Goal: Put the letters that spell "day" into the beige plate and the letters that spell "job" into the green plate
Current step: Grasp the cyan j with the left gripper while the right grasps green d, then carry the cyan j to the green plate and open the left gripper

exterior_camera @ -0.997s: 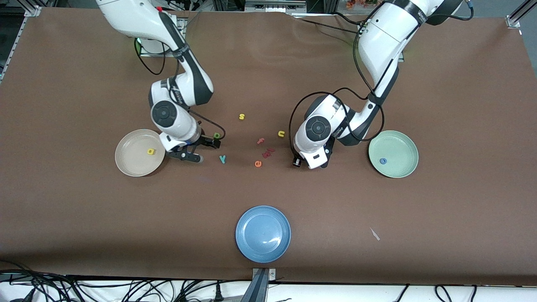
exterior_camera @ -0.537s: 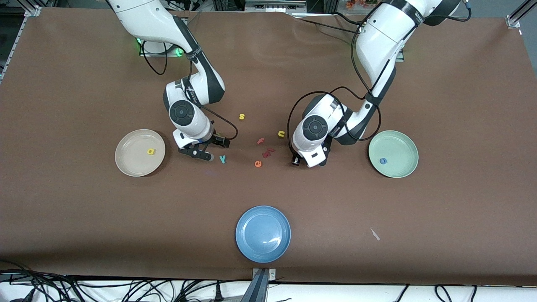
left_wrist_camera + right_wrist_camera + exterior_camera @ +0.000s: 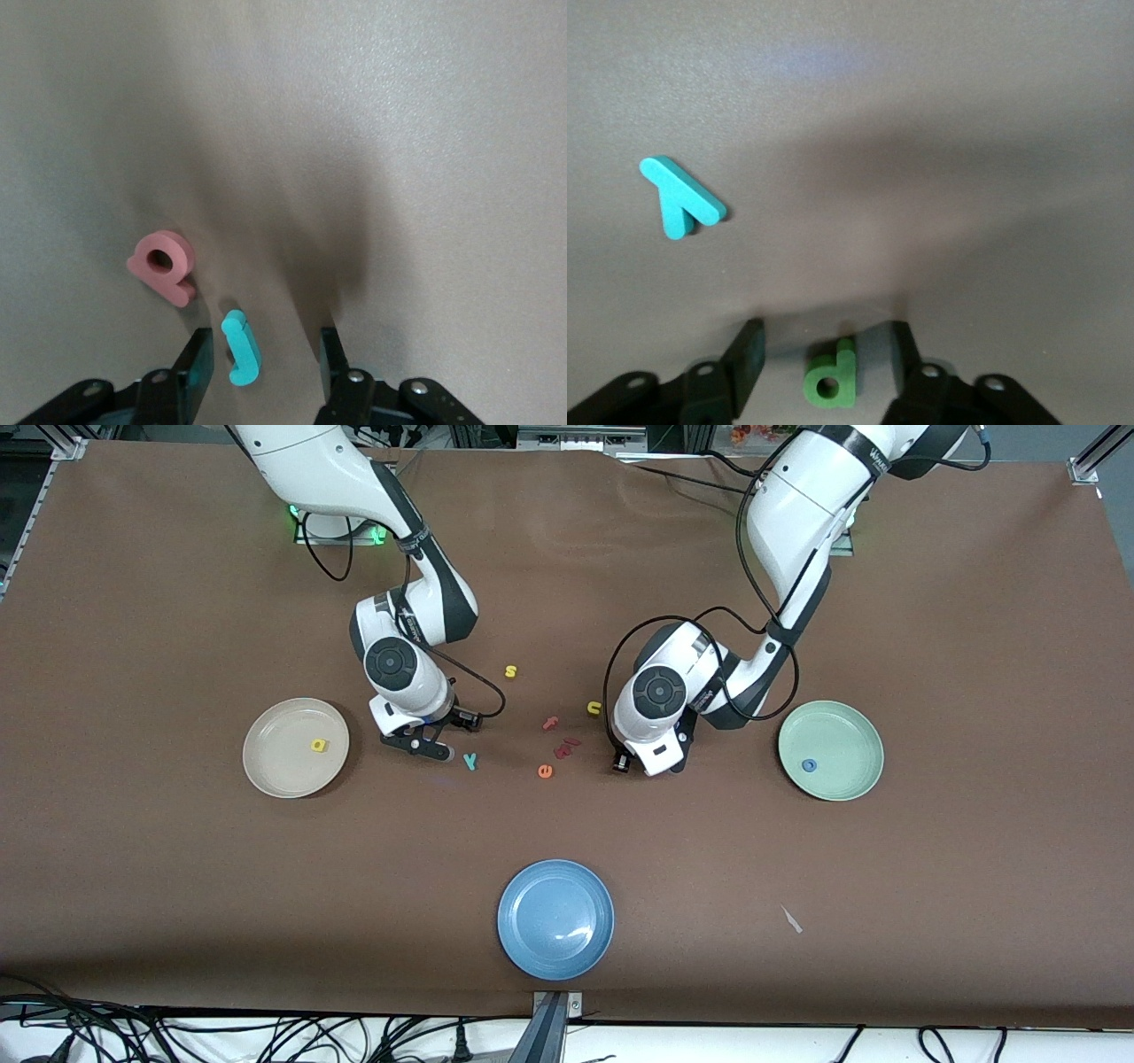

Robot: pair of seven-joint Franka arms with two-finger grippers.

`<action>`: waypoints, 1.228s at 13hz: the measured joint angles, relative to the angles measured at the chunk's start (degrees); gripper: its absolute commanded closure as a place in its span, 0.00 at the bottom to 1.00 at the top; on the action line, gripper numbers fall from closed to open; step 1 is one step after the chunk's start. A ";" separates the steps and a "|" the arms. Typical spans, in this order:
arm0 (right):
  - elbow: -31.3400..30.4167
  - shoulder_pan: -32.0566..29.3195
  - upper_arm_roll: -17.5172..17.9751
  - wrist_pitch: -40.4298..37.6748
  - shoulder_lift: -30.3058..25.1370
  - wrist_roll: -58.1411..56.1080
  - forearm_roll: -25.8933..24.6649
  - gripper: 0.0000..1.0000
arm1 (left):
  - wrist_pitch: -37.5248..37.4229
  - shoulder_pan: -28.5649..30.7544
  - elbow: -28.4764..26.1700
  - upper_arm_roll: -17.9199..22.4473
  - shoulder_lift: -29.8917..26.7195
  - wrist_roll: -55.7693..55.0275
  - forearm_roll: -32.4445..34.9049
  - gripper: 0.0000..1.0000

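Note:
My right gripper [image 3: 440, 737] is low over the table and open, with the green "d" [image 3: 831, 379] lying flat between its fingers [image 3: 744, 359], clear of both. The teal "y" [image 3: 470, 760] lies just beside it. The yellow "a" [image 3: 319, 745] rests in the beige plate [image 3: 275, 771]. My left gripper [image 3: 263, 359] is also low and open, straddling the teal "j" [image 3: 241, 347], which lies close to one finger. The pinkish-red "b" [image 3: 163, 266] is right next to the "j". The blue "o" [image 3: 809, 764] sits in the green plate [image 3: 846, 731].
Spare letters lie between the two hands: a yellow "s" [image 3: 510, 671], a yellow "u" [image 3: 594, 708], a pink "f" [image 3: 551, 724] and an orange "e" [image 3: 545, 771]. A blue plate [image 3: 555, 919] stands near the front edge. A small paper scrap [image 3: 791, 919] lies toward the left arm's end.
My right gripper has moved away from the beige plate toward the table's middle, settled over the "d", and narrowed its fingers. My left gripper has crept slightly toward the loose letters.

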 measured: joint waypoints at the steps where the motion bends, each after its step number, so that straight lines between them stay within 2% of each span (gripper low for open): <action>1: -0.15 0.00 0.00 0.00 -0.05 0.17 0.00 0.43 | 0.00 0.00 0.19 0.05 0.01 0.00 0.11 0.83; 3: -0.35 0.00 0.00 0.00 -0.26 0.43 0.04 0.46 | 0.00 0.00 0.29 0.08 0.05 0.01 0.20 0.92; 4: -0.46 0.01 0.00 0.00 -0.37 0.67 0.05 0.46 | 0.00 -0.01 0.29 0.09 0.06 0.01 0.21 1.00; 7: -0.74 0.06 0.00 -0.01 -0.64 1.42 0.06 0.46 | -0.06 -0.03 0.38 0.10 0.06 0.09 1.10 1.00; 10: -0.97 0.13 0.00 0.00 -0.69 1.81 0.06 0.46 | -0.07 1.64 1.76 0.49 -0.48 3.21 5.72 1.00; 12: -1.02 0.15 0.02 0.00 -0.72 2.33 0.07 0.46 | -3.27 5.21 2.69 0.57 -2.94 12.91 5.73 1.00; 16: -1.06 0.26 0.52 0.00 -0.76 3.47 0.07 0.46 | -16.21 15.47 2.66 0.63 -9.25 39.43 5.74 1.00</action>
